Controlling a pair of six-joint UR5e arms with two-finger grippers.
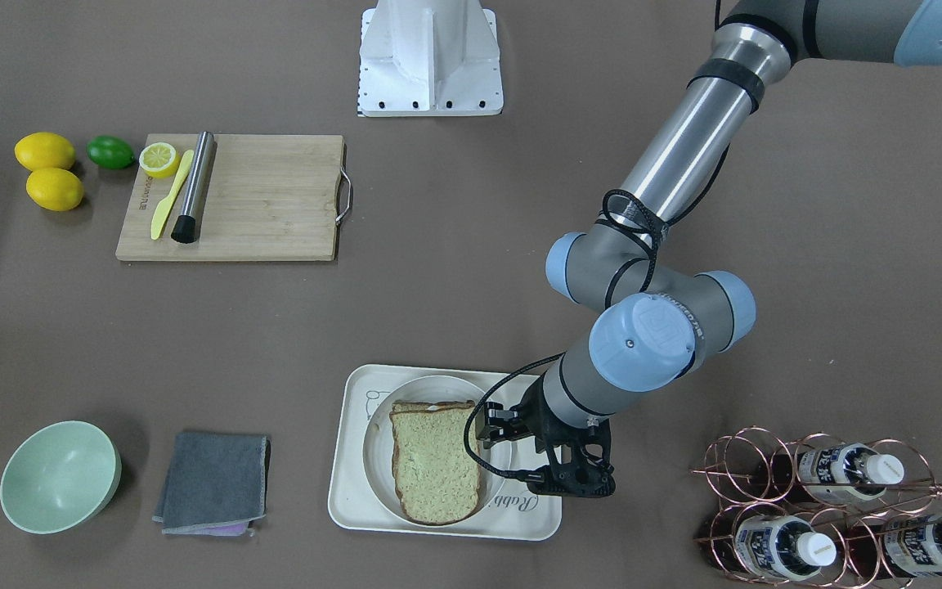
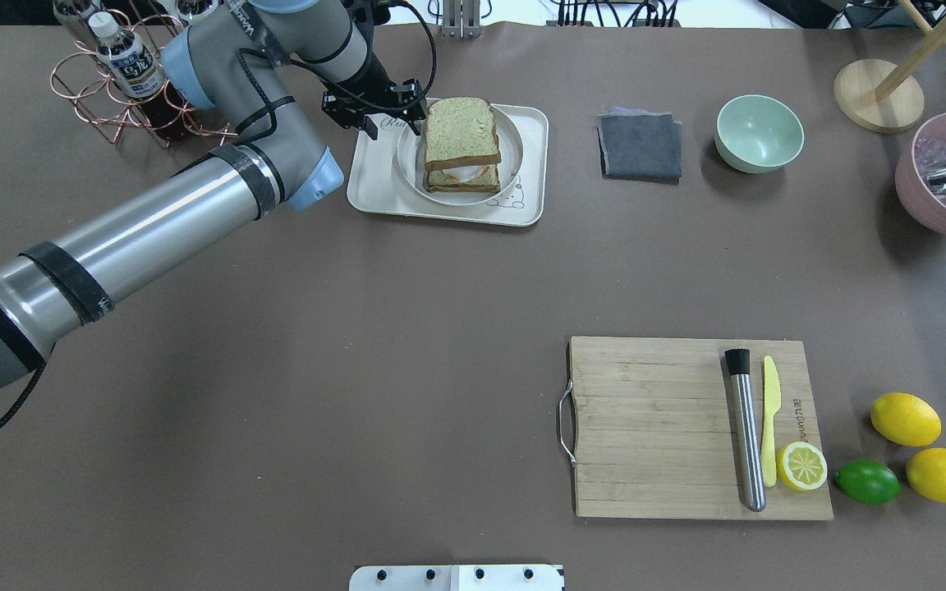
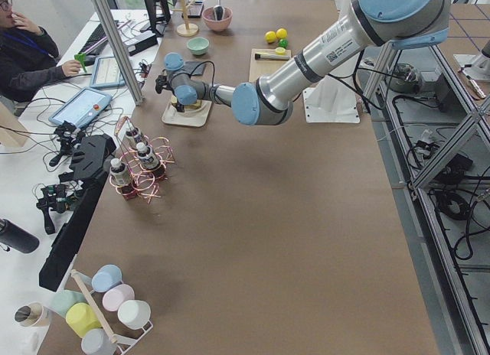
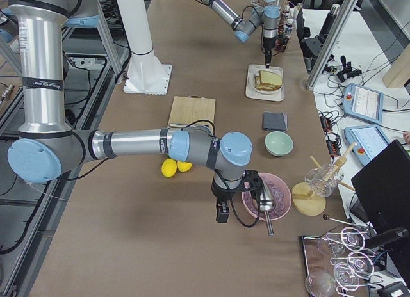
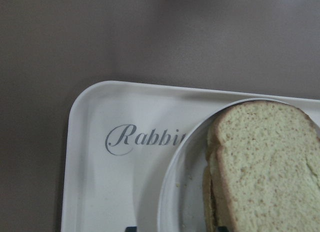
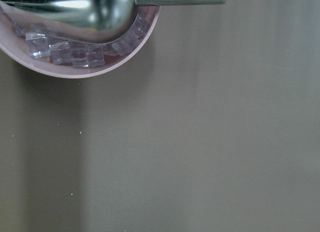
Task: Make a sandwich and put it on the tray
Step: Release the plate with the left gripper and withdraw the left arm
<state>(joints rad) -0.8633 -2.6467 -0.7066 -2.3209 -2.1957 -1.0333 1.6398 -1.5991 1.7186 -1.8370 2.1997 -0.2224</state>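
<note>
The sandwich [image 1: 436, 466], two speckled brown-crusted bread slices with a bit of white egg showing between them, lies on a round white plate [image 1: 377, 446] on the cream tray [image 1: 348, 491] marked "Rabbit". It also shows in the overhead view [image 2: 461, 131] and the left wrist view [image 5: 265, 157]. My left gripper [image 1: 504, 427] is open and empty and hangs over the tray just beside the sandwich; one fingertip is at the bread's edge. My right gripper [image 4: 223, 214] shows only in the exterior right view, next to a pink bowl [image 4: 266, 204]; it is wide open.
The pink bowl [image 2: 945, 189] holds ice cubes and a metal scoop [image 6: 100, 7]. A copper bottle rack [image 1: 831, 507] stands close to the left arm. A grey cloth [image 1: 213, 483], a green bowl [image 1: 58, 474], a cutting board [image 1: 266, 200] and lemons [image 1: 50, 172] lie farther off.
</note>
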